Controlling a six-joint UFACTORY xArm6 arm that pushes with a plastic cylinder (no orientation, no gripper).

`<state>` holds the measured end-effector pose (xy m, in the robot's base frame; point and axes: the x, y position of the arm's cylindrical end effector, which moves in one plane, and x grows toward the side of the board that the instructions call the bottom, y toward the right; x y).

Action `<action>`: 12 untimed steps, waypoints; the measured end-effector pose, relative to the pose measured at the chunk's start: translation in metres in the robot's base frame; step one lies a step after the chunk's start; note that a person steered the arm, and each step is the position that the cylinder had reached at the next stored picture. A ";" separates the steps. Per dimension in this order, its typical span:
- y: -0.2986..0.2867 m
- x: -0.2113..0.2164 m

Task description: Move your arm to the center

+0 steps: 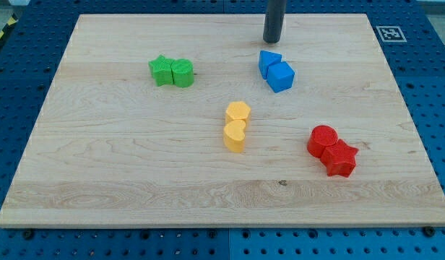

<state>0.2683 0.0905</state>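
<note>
No jaws on our rig — we end in a plain dark rod, so nothing opens, closes or clamps. Our tip point(271, 41) sits near the view's top edge of the wooden board point(100, 166), just above the blue pair, close but apart from them. Blue pair: a blue block point(269, 62) of unclear shape touching a blue cube point(282, 76). Green star point(161, 70) touches green cylinder point(183, 73) at upper left. Yellow pair, a hexagon and a heart, sits near the board's middle. Red cylinder point(323, 140) touches red star point(340, 159) at lower right. Task looks not yet done — we judge the tip is well short of centre. Left: travel toward the view's bottom and slightly left, skirting the blue and yellow blocks.
</note>
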 end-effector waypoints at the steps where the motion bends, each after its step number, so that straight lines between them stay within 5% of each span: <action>1: 0.000 0.000; 12: -0.053 0.038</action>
<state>0.3062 0.0379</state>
